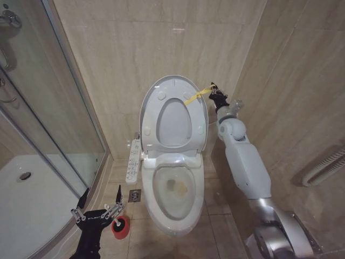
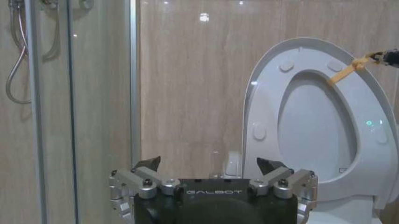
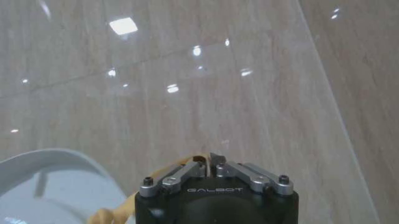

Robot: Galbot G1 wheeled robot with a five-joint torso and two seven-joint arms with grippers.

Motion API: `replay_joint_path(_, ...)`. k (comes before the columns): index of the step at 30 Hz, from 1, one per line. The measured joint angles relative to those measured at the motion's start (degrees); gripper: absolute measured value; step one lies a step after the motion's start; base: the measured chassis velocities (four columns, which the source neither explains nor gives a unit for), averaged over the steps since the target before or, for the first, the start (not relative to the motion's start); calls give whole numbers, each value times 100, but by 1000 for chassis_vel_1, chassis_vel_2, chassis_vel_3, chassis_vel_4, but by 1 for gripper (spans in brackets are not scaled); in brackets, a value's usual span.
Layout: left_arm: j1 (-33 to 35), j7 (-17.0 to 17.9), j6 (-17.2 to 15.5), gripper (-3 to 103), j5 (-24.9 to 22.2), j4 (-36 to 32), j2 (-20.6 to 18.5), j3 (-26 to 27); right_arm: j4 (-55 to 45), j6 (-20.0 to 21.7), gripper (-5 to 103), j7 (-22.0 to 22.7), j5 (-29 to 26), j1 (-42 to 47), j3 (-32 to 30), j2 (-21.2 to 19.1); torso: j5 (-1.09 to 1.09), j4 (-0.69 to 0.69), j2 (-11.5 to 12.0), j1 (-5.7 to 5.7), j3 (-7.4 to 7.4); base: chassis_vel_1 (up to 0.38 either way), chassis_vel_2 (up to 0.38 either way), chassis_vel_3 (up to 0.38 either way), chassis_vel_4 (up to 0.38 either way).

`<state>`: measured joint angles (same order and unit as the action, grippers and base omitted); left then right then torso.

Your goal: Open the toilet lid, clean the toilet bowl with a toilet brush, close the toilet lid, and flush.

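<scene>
Against the back wall the toilet lid (image 1: 173,116) stands upright, its yellow ribbon (image 1: 196,96) apparently pinched in the narrowed right gripper (image 1: 214,93); left gripper (image 1: 100,211) spreads wide beside the toilet bowl (image 1: 175,191).

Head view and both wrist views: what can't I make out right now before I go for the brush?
- Toilet brush: in the head view the left end effector covers part of the handle and the red holder.
- Toilet bowl: the left wrist view cuts it off at the bottom edge.
- Toilet lid: the right wrist view cuts off most of it.
</scene>
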<state>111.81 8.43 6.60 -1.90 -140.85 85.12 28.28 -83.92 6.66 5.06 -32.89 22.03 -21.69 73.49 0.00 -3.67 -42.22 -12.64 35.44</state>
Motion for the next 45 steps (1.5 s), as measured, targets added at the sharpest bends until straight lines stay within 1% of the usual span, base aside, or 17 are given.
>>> replay_joint_path(1, 0, 0, 0, 100, 0, 0, 0, 0, 0, 0, 1, 0, 0, 0, 0, 0, 0, 0, 0, 0, 0, 0, 0, 0, 0)
replay_joint_path(3, 0, 0, 0, 100, 0, 0, -1, -1, -460, 231, 1, 75, -300, 314, 101, -190, 1, -2, 0, 0, 0, 0, 0, 0, 0)
replay_joint_path(4, 0, 0, 0, 100, 0, 0, 0, 0, -600, 273, 20, 107, -344, 418, 127, -247, 1, 0, 0, 0, 0, 0, 0, 0, 0)
replay_joint_path(11, 0, 0, 0, 100, 0, 0, 0, 0, -1237, 469, 20, 278, -585, 871, 122, -525, 0, 1, 0, 0, 0, 0, 0, 0, 0)
replay_joint_path(12, 0, 0, 0, 100, 0, 0, 0, 1, -1345, 486, 48, 306, -608, 949, 95, -557, 0, 0, 0, 0, 0, 0, 0, 0, 0)
replay_joint_path(18, 0, 0, 0, 100, 0, 0, 0, 0, -1831, 618, 48, 432, -681, 1251, -37, -719, 0, 2, 0, 0, 0, 0, 0, 0, 0)
replay_joint_path(19, 0, 0, 0, 100, 0, 0, 0, 0, -2028, 658, 75, 475, -680, 1373, -92, -771, 0, 2, 0, 0, 0, 0, 0, 0, 0)
replay_joint_path(22, 0, 0, 0, 100, 0, 0, 0, 1, -2441, 718, 75, 599, -680, 1708, -210, -873, -1, 1, 0, 0, 0, 0, 0, 0, 0)
replay_joint_path(25, 0, 0, 0, 100, 0, 0, -1, 0, -3104, 805, 75, 876, -479, 2580, -400, -996, 0, -1, 0, 0, 0, 0, 0, 0, 0)
replay_joint_path(26, 0, 0, 0, 100, 0, 0, 1, 1, -3278, 806, 99, 922, -404, 2857, -458, -1009, 1, -1, 0, 0, 0, 0, 0, 0, 0)
replay_joint_path(27, 0, 0, 0, 100, 0, 0, 1, 1, -3278, 806, 99, 922, -404, 2857, -458, -1009, 1, -1, 0, 0, 0, 0, 0, 0, 0)
replay_joint_path(30, 0, 0, 0, 100, 0, 0, -2, 0, -3699, 808, 99, 993, -190, 3495, -616, -1028, 1, -1, 0, 1, 0, 0, 0, 0, 0)
replay_joint_path(34, 0, 0, 0, 100, 0, 0, -1, 0, -4353, 801, 100, 878, 301, 4503, -991, -981, 1, 1, 0, 1, 0, 0, 0, 0, 0)
replay_joint_path(35, 0, 0, 0, 100, 0, 0, -1, 0, -4353, 801, 100, 878, 301, 4503, -991, -981, 1, 1, 0, 1, 0, 0, 0, 0, 0)
replay_joint_path(41, 0, 0, 0, 100, 0, 0, 0, 1, -5223, 817, 100, 612, 445, 5655, -1534, -862, -1, 0, -1, 1, -1, 0, 0, 0, 0)
replay_joint_path(44, 0, 0, 0, 100, 0, 0, 0, 0, -5643, 620, 100, 498, 658, 6468, -1885, -605, -2, 0, -1, 1, -1, 0, 0, 0, 0)
replay_joint_path(45, 0, 0, 0, 100, 0, 0, 0, 0, -5643, 620, 100, 498, 658, 6468, -1885, -605, -2, 0, -1, 1, -1, 0, 0, 0, 0)
